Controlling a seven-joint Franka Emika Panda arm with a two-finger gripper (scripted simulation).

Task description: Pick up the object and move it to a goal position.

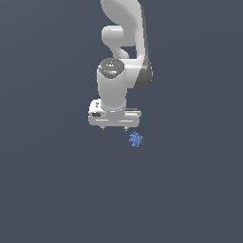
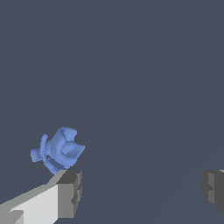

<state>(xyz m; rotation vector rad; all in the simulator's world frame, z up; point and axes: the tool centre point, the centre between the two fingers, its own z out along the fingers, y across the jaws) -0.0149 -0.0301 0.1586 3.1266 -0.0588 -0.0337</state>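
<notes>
The object (image 1: 135,139) is a tiny bright-blue spiky lump on the dark grey floor, just below and toward the exterior view's right of the white gripper (image 1: 114,128). The gripper points down and is open and empty, its two short fingertips set wide apart. In the wrist view the blue lump (image 2: 59,151) lies just outside one grey fingertip (image 2: 70,192), not between the fingers; the other fingertip (image 2: 214,188) is far across the picture. The gripper (image 2: 142,192) holds nothing. No goal marker shows.
The white arm (image 1: 124,42) rises behind the gripper toward the top of the exterior view. The plain dark grey floor (image 1: 47,190) fills the rest of both views.
</notes>
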